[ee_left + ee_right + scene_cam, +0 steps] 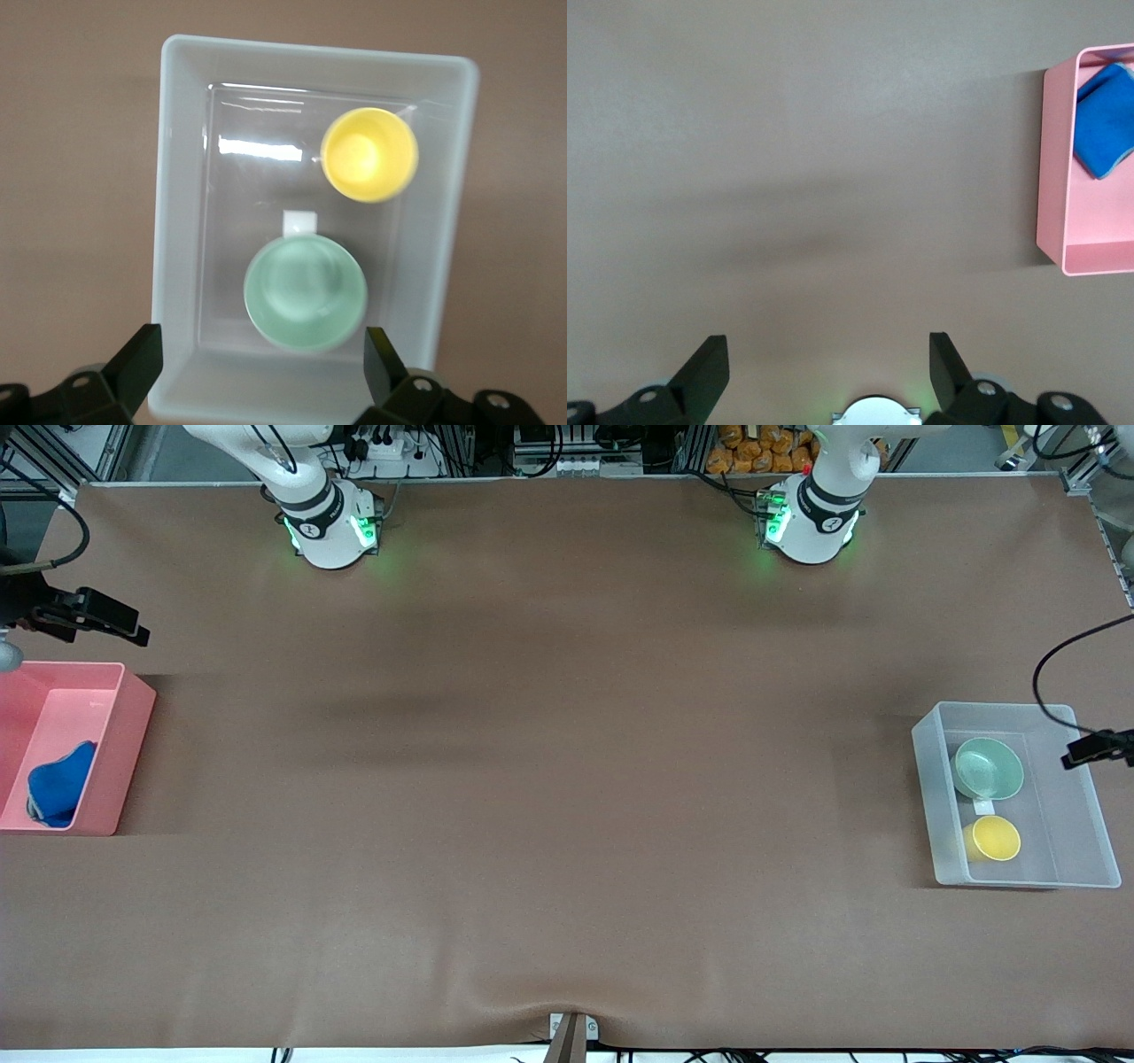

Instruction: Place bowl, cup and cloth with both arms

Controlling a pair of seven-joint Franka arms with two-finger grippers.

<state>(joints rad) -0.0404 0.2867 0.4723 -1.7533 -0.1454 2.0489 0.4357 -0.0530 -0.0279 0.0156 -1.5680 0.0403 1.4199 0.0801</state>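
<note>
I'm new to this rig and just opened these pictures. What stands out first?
Two bins at the table's ends: a pink bin holding the cloth at the right arm's end, and a clear bin at the left arm's end holding the bowl and, nearer the camera, the cup. The left gripper hangs open above the clear bin.

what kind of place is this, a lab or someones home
Most likely a robotics lab: two white arms bolted to a brown-covered table, cables and aluminium framing along its edge, and a pink bin and a clear bin holding a cloth, bowl and cup.
</note>
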